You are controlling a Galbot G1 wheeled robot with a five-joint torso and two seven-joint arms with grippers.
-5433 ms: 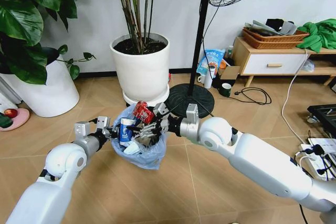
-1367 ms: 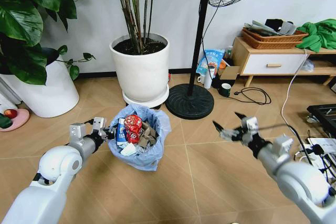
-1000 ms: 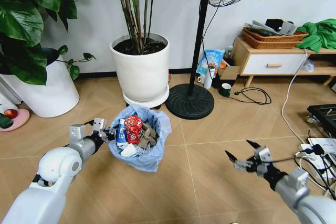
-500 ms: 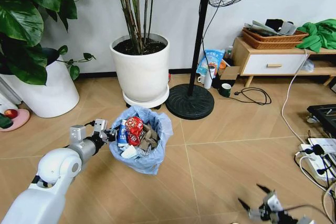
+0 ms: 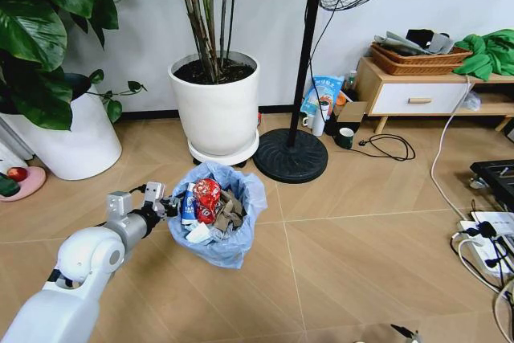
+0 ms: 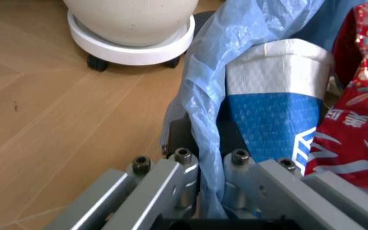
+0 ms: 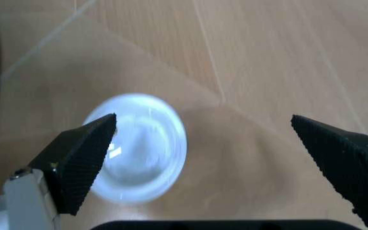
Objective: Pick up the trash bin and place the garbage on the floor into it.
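The left gripper (image 6: 210,163) pinches the rim of the trash bin (image 5: 215,222), already full of cans and wrappers. The right gripper (image 7: 206,158), fingers spread, hovers over a white disc (image 7: 142,143) on the floor (image 7: 267,62); this piece is left.

The left arm reached forward from the lower left of the head view, its wrist straight. The left pincer (image 5: 163,205) was closed tight, its two fingers (image 6: 185,165) pressed together on a thin fold between them. The right pincer (image 7: 203,160) pointed down, low and well apart from the left pincer, with its dark ribbed fingers (image 7: 82,153) spread wide and nothing between them.
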